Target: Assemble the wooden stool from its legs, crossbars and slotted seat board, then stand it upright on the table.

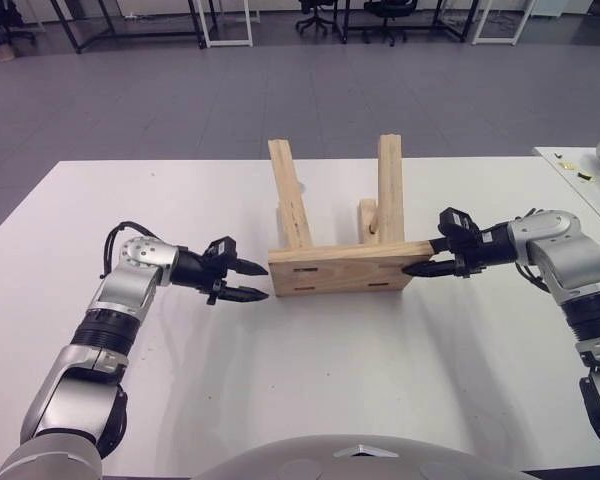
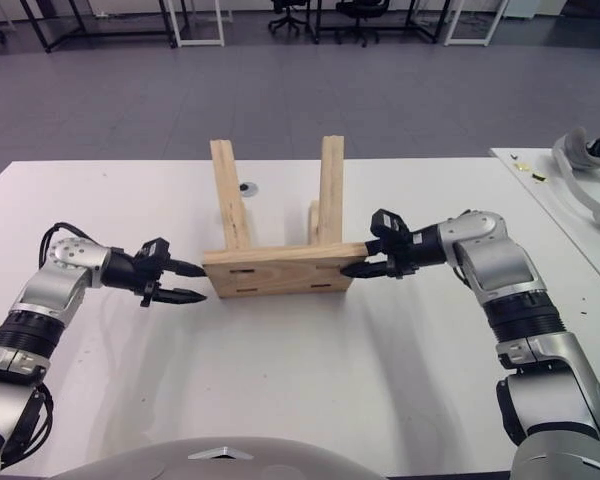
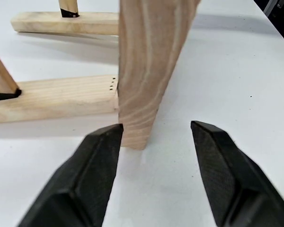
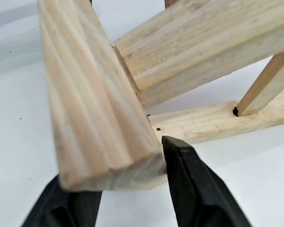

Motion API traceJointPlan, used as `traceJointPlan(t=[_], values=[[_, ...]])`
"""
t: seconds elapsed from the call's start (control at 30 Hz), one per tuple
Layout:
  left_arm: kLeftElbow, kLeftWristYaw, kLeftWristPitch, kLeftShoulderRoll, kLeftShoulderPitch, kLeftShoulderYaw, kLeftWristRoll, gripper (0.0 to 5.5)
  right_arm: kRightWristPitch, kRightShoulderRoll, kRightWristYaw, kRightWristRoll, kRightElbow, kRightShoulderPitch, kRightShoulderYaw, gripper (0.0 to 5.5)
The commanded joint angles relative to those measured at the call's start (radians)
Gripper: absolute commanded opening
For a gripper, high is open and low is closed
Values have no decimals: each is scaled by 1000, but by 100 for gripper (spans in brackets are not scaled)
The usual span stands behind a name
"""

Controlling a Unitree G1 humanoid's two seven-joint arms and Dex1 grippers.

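The wooden stool lies on its side in the middle of the white table. Its slotted seat board [image 1: 340,270] stands on edge, facing me. Four legs [image 1: 290,195] [image 1: 389,185] run away from me, two above and two below, with a short crossbar [image 1: 368,220] between each upper leg and the one below it. My left gripper [image 1: 263,281] is open at the board's left end, one finger on each side of the edge [image 3: 137,94], apparently not touching it. My right gripper [image 1: 420,256] is shut on the board's right end, whose end grain [image 4: 99,118] sits between the black fingers [image 4: 189,179].
A second white table [image 2: 540,200] at the right carries a white headset [image 2: 590,160]. A small dark spot [image 2: 244,187] marks the table behind the stool. Bare table surface lies in front of the board and to both sides.
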Motion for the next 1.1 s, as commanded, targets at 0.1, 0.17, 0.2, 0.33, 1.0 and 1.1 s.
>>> traceJointPlan(t=[0.1,0.17,0.2,0.33,1.0,1.1], values=[[-37,48,-22,-42,20,24,-18,266,18,11,11,22,-27,-8,-20,176],[-33,70,-44,-57,20,34,-14,266,21,13,19,24,-37,-3,-16,174],[-19,80,-56,-59,16,41,-11,266,20,14,22,24,-39,-1,-15,171],[39,99,-96,-69,-10,53,4,266,19,14,32,23,-41,2,-14,167],[83,42,-33,-129,-88,52,-39,176,87,47,31,66,-52,-29,-60,167],[-14,99,110,-151,-102,88,-101,168,236,115,-45,180,-91,-56,-150,167]])
